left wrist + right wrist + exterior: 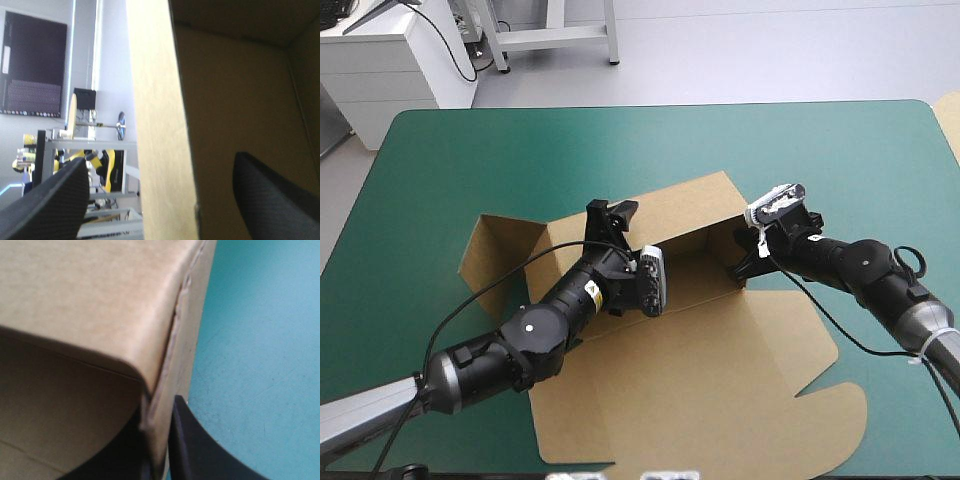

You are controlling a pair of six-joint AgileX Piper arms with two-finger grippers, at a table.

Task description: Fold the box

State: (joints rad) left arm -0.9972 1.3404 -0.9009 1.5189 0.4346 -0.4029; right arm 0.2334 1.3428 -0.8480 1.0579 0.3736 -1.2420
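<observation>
The brown box lies mid-table with its back and side walls raised and its lid flat toward the near edge. A side flap spreads out at the left. My left gripper stands over the left end of the back wall. In the left wrist view this gripper is open, and the wall's pale edge rises between its spread fingers. My right gripper is at the right front corner of the raised walls. In the right wrist view it is shut on the box's upright side wall.
The teal-green cover lies bare beyond the box up to the far edge, and also to the right of it. The flat lid reaches close to the near edge. The left arm reaches in over the box, and the right arm lies low over the table beside it.
</observation>
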